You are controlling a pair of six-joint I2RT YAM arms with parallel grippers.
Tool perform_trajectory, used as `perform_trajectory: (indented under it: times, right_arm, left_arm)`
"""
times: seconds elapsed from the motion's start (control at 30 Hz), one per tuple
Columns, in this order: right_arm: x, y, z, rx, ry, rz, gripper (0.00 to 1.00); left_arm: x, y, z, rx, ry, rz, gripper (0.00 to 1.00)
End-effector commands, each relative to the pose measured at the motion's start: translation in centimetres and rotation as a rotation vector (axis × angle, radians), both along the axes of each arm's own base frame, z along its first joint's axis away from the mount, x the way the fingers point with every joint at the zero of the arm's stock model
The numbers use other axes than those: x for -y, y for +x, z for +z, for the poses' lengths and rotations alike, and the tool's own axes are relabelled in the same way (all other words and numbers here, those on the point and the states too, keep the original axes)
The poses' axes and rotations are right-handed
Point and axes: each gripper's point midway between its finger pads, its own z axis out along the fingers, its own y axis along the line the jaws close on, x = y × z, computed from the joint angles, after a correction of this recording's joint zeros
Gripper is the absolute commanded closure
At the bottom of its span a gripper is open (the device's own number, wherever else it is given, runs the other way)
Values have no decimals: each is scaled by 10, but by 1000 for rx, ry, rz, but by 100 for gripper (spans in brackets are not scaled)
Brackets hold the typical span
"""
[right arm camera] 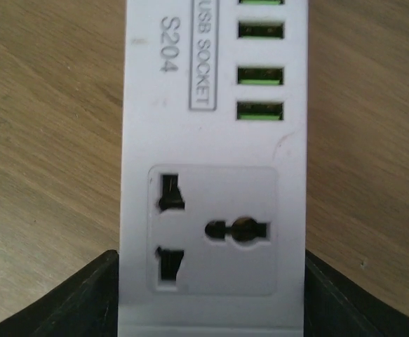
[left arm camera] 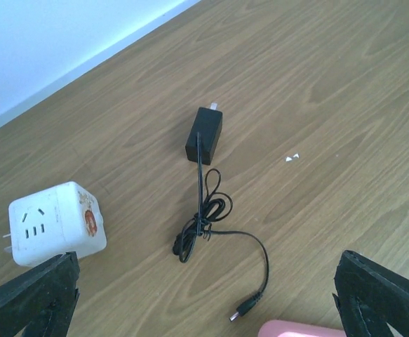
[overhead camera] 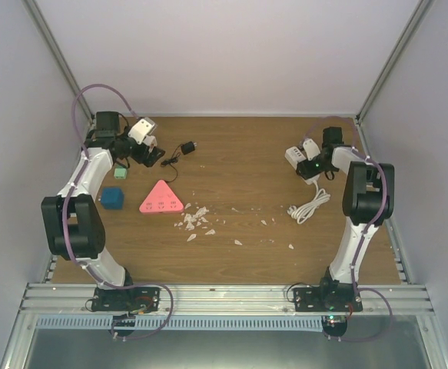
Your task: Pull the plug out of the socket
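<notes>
A black plug adaptor (left arm camera: 204,135) lies flat on the wooden table with its prongs bare, in no socket. Its thin black cable (left arm camera: 208,217) is bundled and ends in a barrel tip. It also shows in the top view (overhead camera: 187,147). A white cube socket (left arm camera: 55,223) sits beside my left finger. My left gripper (left arm camera: 204,302) is open and empty above the cable, at the far left of the table (overhead camera: 150,154). My right gripper (right arm camera: 211,295) is opening at the sides of a white power strip (right arm camera: 215,175), whose universal socket is empty; it shows in the top view (overhead camera: 294,157).
A pink triangular socket (overhead camera: 160,197) lies left of centre, its edge in the left wrist view (left arm camera: 302,328). A blue cube (overhead camera: 113,198) and a green cube (overhead camera: 120,173) sit at the left. White scraps (overhead camera: 197,219) are scattered mid-table. The strip's white cord (overhead camera: 308,206) coils at the right.
</notes>
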Motion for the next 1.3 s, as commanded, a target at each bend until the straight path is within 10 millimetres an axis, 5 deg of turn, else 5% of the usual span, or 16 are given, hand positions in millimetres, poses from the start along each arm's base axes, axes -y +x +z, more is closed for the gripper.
perform_trajectory:
  times: [0.0,0.27,0.43,0.8,1.03,1.27]
  right_arm:
    - [7,-4,18,13,-12,-35,29]
    - [1,7,59,95,18,-11,1]
    - [-6,19,99,177,47,24,0]
    - [-18,42,221,458,71,122,0]
    - [-17,22,276,567,225,88,0]
    - [7,-12,267,562,354,2,0]
  left_arm:
    - [9,15,17,33,-54,-11,1]
    - [9,27,31,64,-17,-69,1]
    - [5,45,59,115,-13,-59,1]
    - [-23,76,114,93,-138,84,1]
    - [-67,66,107,26,-195,234,1]
    - [-96,43,83,3,-135,355,1]
